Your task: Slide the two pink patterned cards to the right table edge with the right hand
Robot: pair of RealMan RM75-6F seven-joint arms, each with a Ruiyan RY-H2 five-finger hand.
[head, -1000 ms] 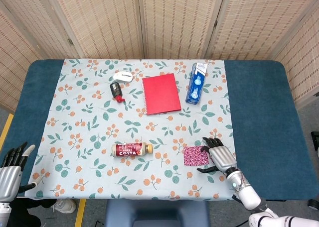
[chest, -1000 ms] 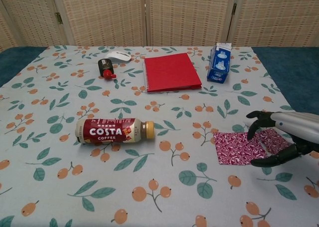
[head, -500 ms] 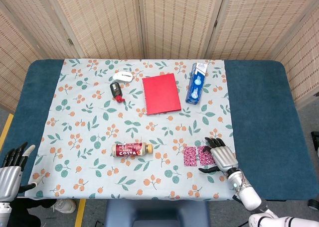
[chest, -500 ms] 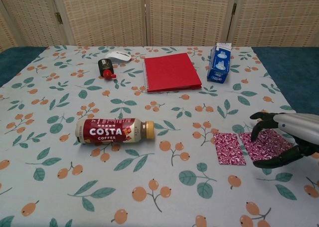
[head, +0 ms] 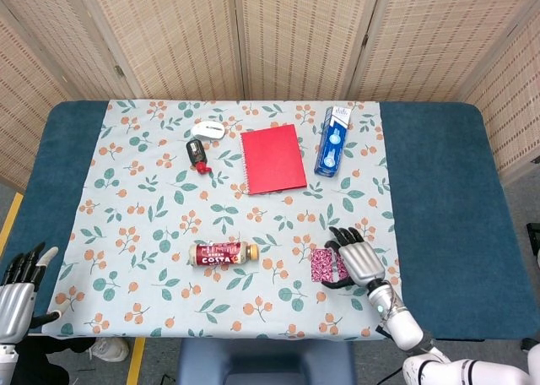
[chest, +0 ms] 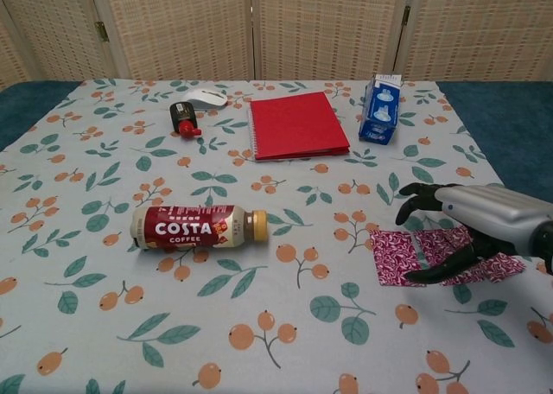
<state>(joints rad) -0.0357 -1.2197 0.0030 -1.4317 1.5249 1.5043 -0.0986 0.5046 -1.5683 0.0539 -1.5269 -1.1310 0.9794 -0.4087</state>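
Right hand (chest: 458,230) arching open, fingertips (chest: 413,277) resting over pink patterned cards (chest: 396,256), lying side by side along the table's near edge.

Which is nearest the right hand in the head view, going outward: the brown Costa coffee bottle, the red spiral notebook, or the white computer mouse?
1. Brown Costa coffee bottle, lying left of the right hand.
2. Red spiral notebook, further back, mid-table.
3. White computer mouse, far back-left.

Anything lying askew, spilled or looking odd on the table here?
The coffee bottle and the blue carton lie on their sides, nothing spilled. The two pink cards sit slightly askew under the right hand.
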